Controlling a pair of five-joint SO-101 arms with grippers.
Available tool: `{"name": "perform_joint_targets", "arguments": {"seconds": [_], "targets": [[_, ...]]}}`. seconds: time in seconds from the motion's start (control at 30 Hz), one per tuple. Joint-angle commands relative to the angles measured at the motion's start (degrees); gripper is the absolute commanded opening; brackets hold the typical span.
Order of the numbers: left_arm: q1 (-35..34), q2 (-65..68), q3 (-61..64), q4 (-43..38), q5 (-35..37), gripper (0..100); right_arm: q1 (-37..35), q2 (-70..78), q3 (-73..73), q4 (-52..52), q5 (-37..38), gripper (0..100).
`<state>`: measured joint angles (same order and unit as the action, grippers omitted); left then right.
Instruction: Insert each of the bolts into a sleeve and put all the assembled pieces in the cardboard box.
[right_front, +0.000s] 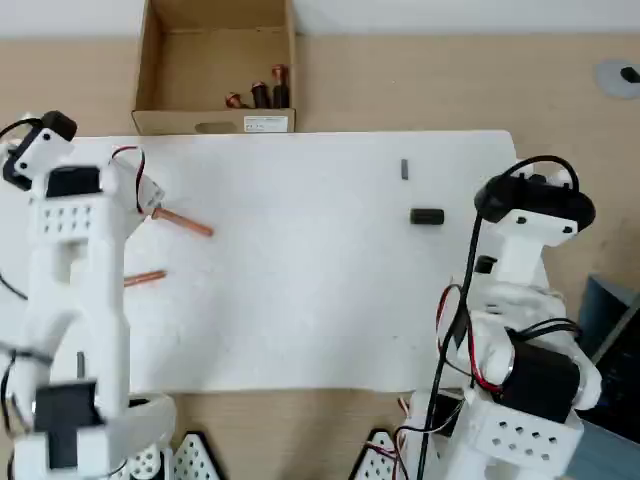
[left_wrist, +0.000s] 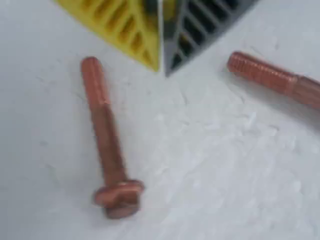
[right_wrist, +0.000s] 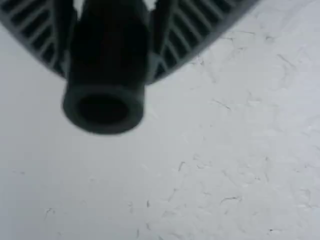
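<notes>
White mat on tan wooden table. Box at 11 o'clock, off mat. Left gripper: jaws closed tip to tip, holding nothing, low over mat by bolts. Right gripper: jaws clamped on black sleeve, bore facing camera. Counts: two loose bolts at 9 o'clock; second sleeve lying at 2 o'clock; three pieces in box.

Both bolts copper; sleeve black. Left gripper fingers: one yellow, one dark grey, both ribbed. Cardboard box brown. Sheet white, finely scratched; table tan. Arms white.
</notes>
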<state>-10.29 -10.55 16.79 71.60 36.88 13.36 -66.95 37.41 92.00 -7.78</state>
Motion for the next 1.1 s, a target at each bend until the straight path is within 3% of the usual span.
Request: {"name": "perform_joint_targets", "arguments": {"seconds": [0.0, 0.23, 0.37, 0.57, 1.07], "targets": [[-0.1, 8.9, -12.0, 5.5, 3.3, 0, 1.0, -0.7, 0.0, -1.3, -0.6, 0.9], [-0.1, 23.6, -27.6, 10.0, 4.7, 1, 1.0, -0.7, 0.0, -1.1, -0.6, 0.9], [0.9, 28.7, -31.8, 10.0, 4.7, 11, 1.0, -0.7, 0.0, -1.1, -0.6, 0.9], [3.6, 31.5, -32.5, 10.0, 5.8, 12, 1.0, -0.7, 0.0, -1.0, -0.6, 0.9], [3.2, 38.7, -32.5, 8.3, 6.8, 12, 1.0, -0.7, 0.0, -1.0, -0.6, 0.9]]}}
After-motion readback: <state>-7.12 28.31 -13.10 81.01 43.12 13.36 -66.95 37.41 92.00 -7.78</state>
